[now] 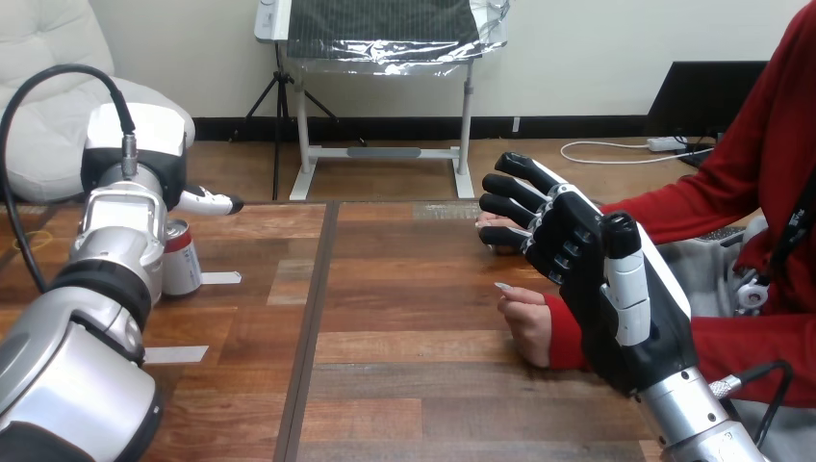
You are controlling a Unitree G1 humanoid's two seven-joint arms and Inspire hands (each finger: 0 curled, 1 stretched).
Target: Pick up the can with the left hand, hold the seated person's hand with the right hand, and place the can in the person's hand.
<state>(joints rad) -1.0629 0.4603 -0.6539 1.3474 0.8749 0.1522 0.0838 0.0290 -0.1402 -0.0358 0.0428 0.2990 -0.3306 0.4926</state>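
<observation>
The right hand (587, 265) stands upright, its fingers (515, 183) straight and released, beside the person's hand (526, 325) resting on the surface (404, 337), while farther left the can (183, 258) stands upright close by the left hand (154, 135), which is open.

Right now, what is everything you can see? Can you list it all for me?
can: one, red and silver, on the table's left, partly behind the left wrist.
tape strips: two, white, flat on the table near the can.
table: one, brown wood.
person's hands: two, red sleeves, right side; the other peeks out behind the right hand.
left hand: one, black and white, above the can.
right hand: one, black and white, fingers straight.
</observation>
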